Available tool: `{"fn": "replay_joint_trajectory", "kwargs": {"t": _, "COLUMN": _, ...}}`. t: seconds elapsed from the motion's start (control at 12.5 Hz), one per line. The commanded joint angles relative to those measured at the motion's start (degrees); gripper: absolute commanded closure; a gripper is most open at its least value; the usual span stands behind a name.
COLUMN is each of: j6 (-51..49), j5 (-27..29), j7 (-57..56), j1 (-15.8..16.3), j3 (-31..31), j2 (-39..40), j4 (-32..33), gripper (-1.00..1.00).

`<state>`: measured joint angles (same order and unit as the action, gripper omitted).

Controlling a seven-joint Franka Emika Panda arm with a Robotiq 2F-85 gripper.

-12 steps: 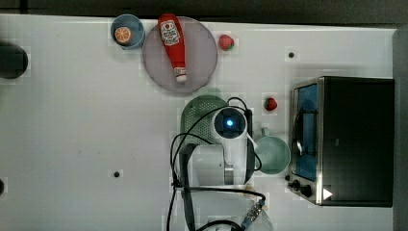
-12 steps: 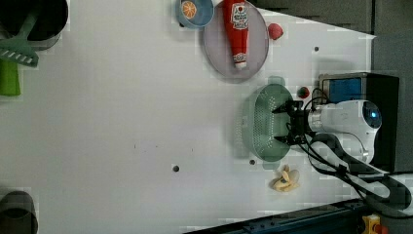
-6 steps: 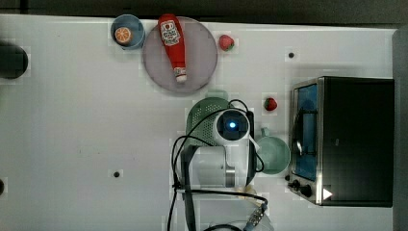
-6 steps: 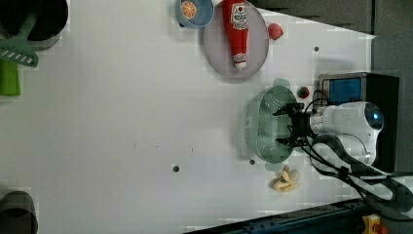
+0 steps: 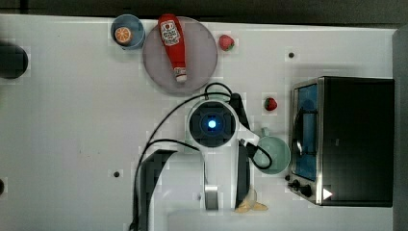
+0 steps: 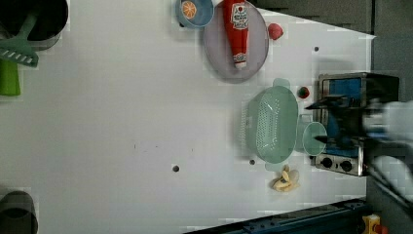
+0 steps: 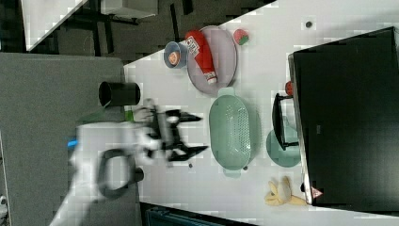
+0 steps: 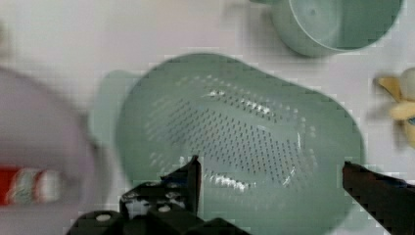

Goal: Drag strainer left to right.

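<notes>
Two black fingers point(image 8: 191, 178) are standing wide apart above the strainer point(image 6: 271, 123), gripping nothing. It is sitting on the white bench point(image 6: 122, 122) between the grey plate point(image 6: 219, 53) and the banana point(image 6: 286, 179), beside the mint cup point(image 6: 314, 139). Being thin plastic, it is probably light and slippery; hooking its rim looks safest.

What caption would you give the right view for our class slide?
Open gripper raised beside the mint-green strainer, which sits between the grey plate and the banana.
</notes>
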<state>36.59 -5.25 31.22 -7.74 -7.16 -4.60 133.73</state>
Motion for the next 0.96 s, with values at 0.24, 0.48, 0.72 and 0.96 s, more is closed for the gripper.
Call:
{"fn": "replay_joint_trajectory", "kwargs": {"t": 0.24, "j6": -18.0, "j5": 5.2, "j7": -24.8, "j1": -0.4, "j3": 1.2, "j2": -14.1, "j4": -10.2, "gripper": -1.00}}
{"fn": "replay_joint_trajectory", "kwargs": {"t": 0.48, "j6": -31.4, "j5": 5.4, "j7": -26.4, "j1": -0.5, "j3": 1.9, "j2": -17.8, "j4": -14.9, "gripper": -1.00}}
{"fn": "replay_joint_trajectory", "kwargs": {"t": 0.72, "j6": -40.1, "j5": 6.1, "j7": -26.5, "j1": -0.4, "j3": 2.0, "j2": -18.2, "j4": -17.3, "gripper": -1.00}}
{"fn": "replay_joint_trajectory", "kwargs": {"t": 0.96, "j6": -41.4, "j5": 6.1, "j7": -26.5, "j1": -0.4, "j3": 2.6, "j2": -18.3, "j4": -17.3, "gripper": -1.00}}
